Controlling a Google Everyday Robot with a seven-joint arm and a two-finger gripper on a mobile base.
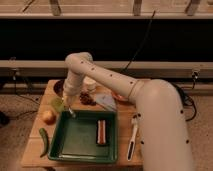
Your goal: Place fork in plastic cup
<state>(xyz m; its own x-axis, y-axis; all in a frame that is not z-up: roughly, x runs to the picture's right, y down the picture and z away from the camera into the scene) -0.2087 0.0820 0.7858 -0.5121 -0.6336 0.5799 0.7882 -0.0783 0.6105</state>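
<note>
My gripper (68,105) hangs at the left end of the white arm, over the far left corner of the green tray (75,150). It is shut on the fork (72,113), a slim silvery piece that points down and to the right from the fingers. The plastic cup (57,104), small and pale yellow-green, stands on the wooden table just left of the gripper and close beside it. The fork's tip is over the tray's rim, to the right of the cup and outside it.
A brown-red bar (101,132) lies in the tray. A white dish brush (132,140) lies right of it. An apple (48,117) and a green vegetable (44,142) lie at left. A dark bowl (59,87), a white jar (90,83) and a grey-blue item (105,102) stand behind.
</note>
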